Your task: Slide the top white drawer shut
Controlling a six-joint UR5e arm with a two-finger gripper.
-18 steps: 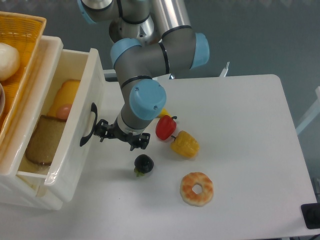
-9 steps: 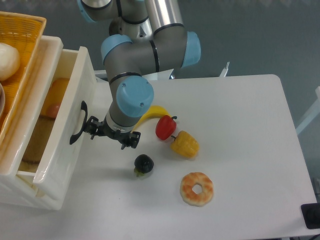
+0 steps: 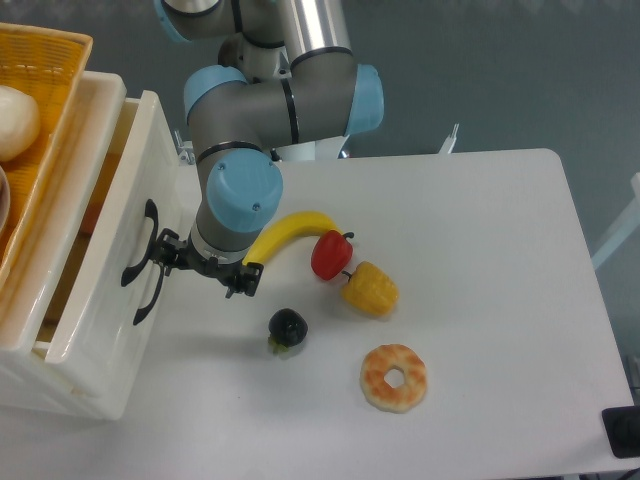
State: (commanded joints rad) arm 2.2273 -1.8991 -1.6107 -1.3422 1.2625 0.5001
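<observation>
The top white drawer (image 3: 105, 250) stands at the left, open only by a narrow gap, its front tilted toward the camera. Its curved black handle (image 3: 138, 240) sits on that front, and a second black handle (image 3: 150, 292) shows just below. My gripper (image 3: 205, 268) hangs below the blue wrist, right beside the drawer front. Its left side touches the front next to the handle. It is wide open, with nothing held, and its fingertips show below the wrist.
A yellow wicker basket (image 3: 45, 70) rests on the cabinet top at the far left. On the table right of the gripper lie a banana (image 3: 290, 232), a red pepper (image 3: 331, 255), a yellow bell pepper (image 3: 370, 288), a dark fruit (image 3: 288, 328) and a donut (image 3: 394, 376).
The gripper has moved left against the drawer front, and the drawer has slid inward. The food inside it is now almost wholly hidden. The banana has come out from under the arm.
</observation>
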